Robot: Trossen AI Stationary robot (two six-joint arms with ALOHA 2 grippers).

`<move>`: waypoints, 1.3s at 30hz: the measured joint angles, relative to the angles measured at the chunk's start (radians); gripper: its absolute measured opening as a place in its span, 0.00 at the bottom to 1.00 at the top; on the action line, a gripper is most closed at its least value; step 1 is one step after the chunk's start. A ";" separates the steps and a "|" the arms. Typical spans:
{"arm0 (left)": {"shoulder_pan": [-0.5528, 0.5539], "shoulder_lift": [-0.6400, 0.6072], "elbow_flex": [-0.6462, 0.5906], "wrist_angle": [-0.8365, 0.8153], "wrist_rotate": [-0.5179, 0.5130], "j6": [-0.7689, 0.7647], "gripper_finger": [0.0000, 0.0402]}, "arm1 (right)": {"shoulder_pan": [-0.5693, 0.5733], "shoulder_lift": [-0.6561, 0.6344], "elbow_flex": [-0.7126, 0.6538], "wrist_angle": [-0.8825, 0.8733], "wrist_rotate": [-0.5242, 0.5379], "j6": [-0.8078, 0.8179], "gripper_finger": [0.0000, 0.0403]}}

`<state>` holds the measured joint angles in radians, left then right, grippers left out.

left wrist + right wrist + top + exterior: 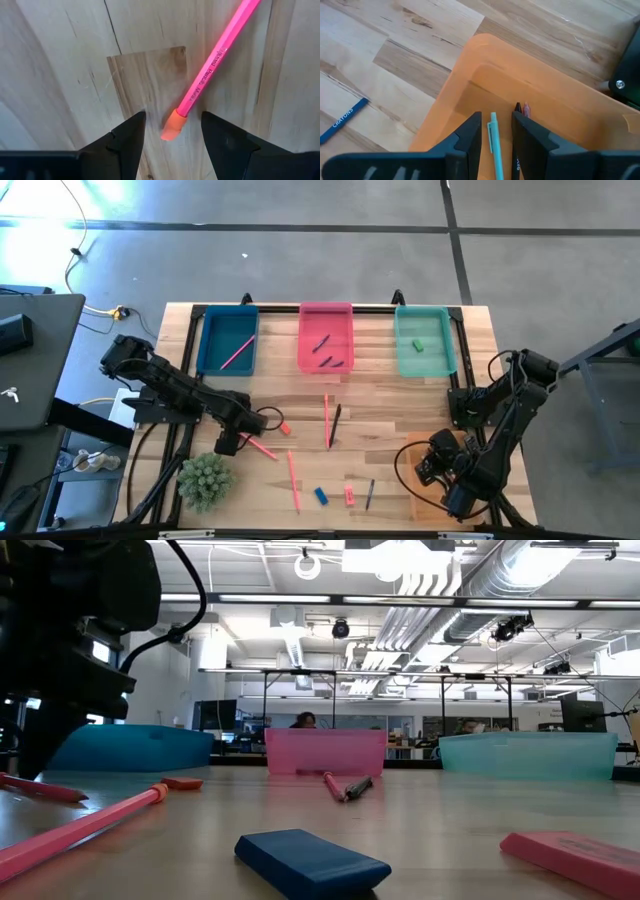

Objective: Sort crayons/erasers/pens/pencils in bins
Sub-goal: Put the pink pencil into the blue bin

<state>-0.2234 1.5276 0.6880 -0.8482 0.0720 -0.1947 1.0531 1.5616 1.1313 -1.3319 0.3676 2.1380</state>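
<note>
I'm looking across the table (400, 405) first: the blue bin (228, 340), pink bin (326, 338) and teal bin (424, 342) are sitting in a row along the far edge, and the orange bin (485, 65) is lying at the near right corner under my right arm.

I'm holding the right gripper (495, 131) over that orange bin, its jaws standing a little apart above a teal pen (494, 145), with nothing between them.

My working arm is the left one. The left gripper (172, 132) is hovering low over the near left part of the table, beside the green plant (205, 480), with its jaws apart and nothing between them but the end of a pink pencil (215, 57). The pencil's eraser tip (172, 127) is lying in the gap between the two fingers, touching neither, and the shaft is running away from the gripper at a slant.

I'm judging this pencil as light, stiff and a bit slick on its painted sides, so it may roll or pivot if I pinch only the soft tip. I'd rather be taking hold further along the shaft, jaws square across it.

The blue eraser (312, 862) and a pink eraser (575, 858) are waiting near the front edge.
</note>
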 joint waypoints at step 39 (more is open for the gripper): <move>0.017 -0.273 0.000 0.142 0.004 -0.127 0.04 | -0.049 0.000 0.085 -0.044 0.026 -0.041 0.24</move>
<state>-0.2060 1.2547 0.6876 -0.7066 0.0762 -0.3217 1.0044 1.5616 1.2160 -1.3756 0.3931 2.0968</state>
